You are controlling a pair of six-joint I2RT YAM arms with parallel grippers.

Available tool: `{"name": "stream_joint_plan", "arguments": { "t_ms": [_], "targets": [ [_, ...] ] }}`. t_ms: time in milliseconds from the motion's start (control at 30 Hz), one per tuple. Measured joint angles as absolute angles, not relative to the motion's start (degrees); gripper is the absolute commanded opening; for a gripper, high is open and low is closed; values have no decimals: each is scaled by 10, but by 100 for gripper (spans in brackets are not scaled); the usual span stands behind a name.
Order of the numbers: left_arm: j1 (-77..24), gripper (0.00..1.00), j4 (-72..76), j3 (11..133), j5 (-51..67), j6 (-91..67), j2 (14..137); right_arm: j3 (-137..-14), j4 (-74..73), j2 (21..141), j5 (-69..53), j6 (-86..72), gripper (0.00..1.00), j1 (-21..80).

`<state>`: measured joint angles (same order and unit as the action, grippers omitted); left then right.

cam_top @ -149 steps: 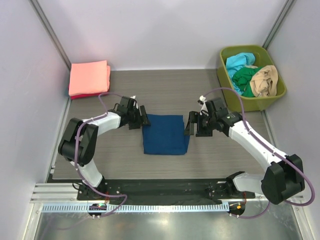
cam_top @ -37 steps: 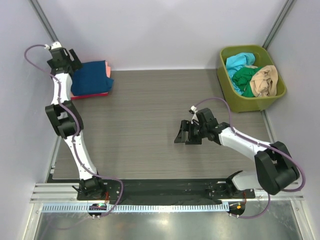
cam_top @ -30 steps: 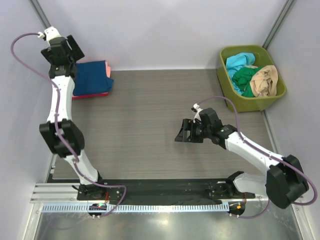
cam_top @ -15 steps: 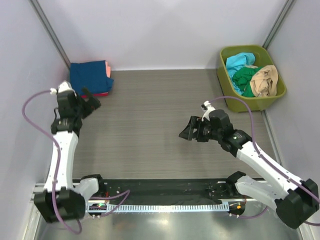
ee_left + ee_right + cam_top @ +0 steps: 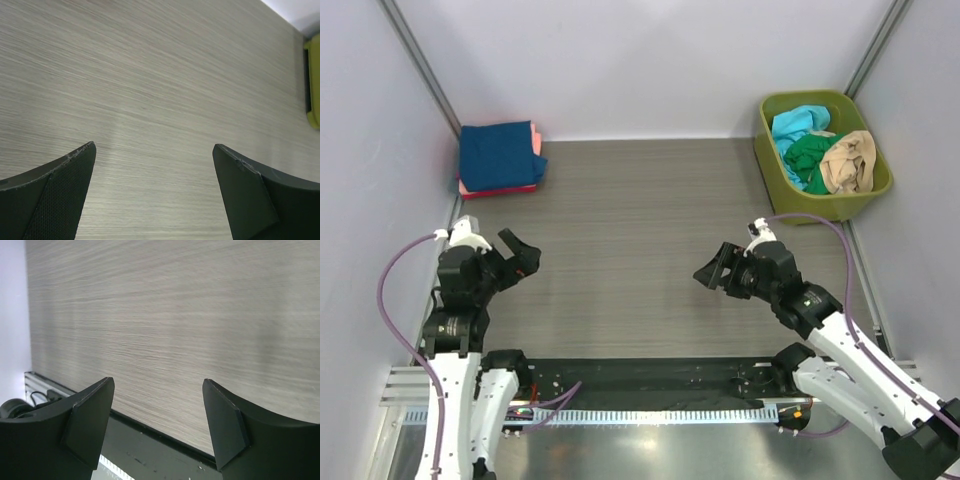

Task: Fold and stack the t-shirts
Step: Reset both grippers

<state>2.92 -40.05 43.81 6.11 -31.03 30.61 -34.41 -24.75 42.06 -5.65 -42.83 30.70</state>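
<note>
Folded navy blue t-shirt (image 5: 498,155) lies upper left, long side crosswise; olive plastic bin (image 5: 820,208) upper right. The left gripper (image 5: 517,262) and right gripper (image 5: 712,270) gape empty.

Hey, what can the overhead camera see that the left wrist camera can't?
Only overhead: the folded stack with the navy t-shirt on top, the heap of t-shirts in the bin, and the right gripper, open. Only the left wrist: the textured inner faces of its fingers, close up. Both: the bare table, part of the bin, and the left gripper, open and empty.
</note>
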Motion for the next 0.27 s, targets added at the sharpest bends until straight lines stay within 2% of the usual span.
{"name": "stream_joint_plan", "arguments": {
  "t_ms": [267],
  "targets": [
    [-40,100,-388,424,106,-312,341,-301,-283,366,-4,-479,78,307]
  ]
}}
